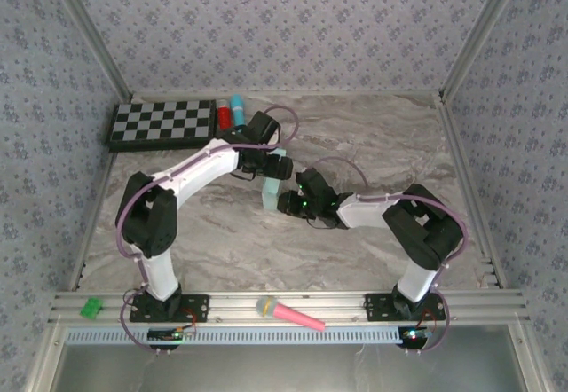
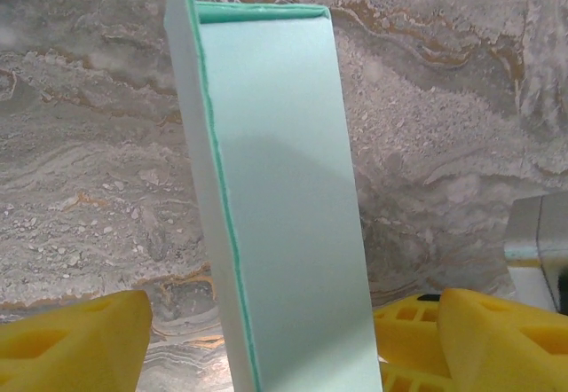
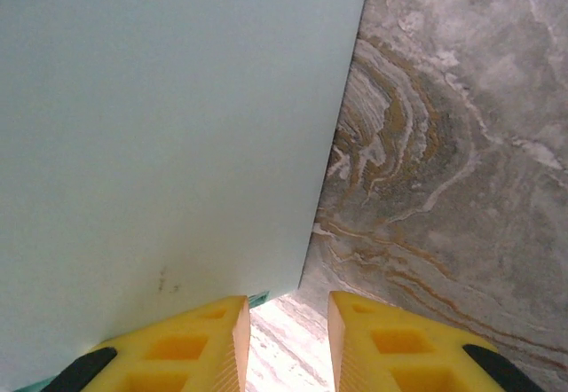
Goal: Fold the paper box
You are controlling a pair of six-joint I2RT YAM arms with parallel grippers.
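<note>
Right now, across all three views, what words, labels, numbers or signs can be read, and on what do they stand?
None can be read.
The paper box is blank card.
The checkerboard carries only squares.
Any print on the turquoise marker is too small to tell.

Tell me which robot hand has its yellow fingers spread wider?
The left gripper: its fingers stand far apart on either side of the paper box, while those of the right gripper leave just a narrow gap.
</note>
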